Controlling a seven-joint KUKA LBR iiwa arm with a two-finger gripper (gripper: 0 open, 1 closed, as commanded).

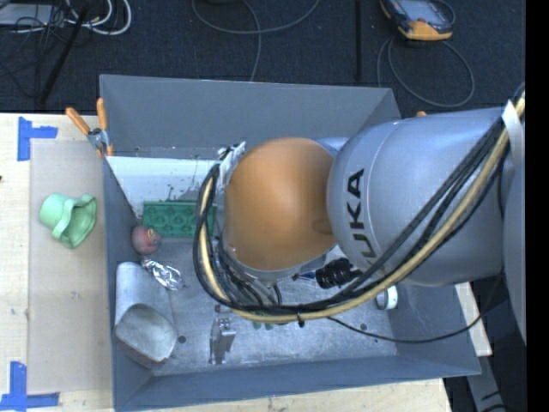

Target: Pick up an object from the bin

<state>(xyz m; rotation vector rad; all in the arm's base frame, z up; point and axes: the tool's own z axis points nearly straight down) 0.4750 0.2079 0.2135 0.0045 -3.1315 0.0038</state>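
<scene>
My end effector [223,339] hangs low nr bin [257,101] floor, prob. to reach low-lying stuff; can't tell if apart or together. Nearest: grey cup [146,331], foil wad [163,274], toward view's left.

Most of what I see in the bin [257,110] lies on its left side. A toy brick [176,220] rests at the back left, with a small ball [146,239] just to its left. In front of them a foil scrap [163,274] lies beside a cylinder [129,283]. A rounded lump [146,331] sits in the front-left corner. The arm [412,204] hangs over the middle and right.
</scene>
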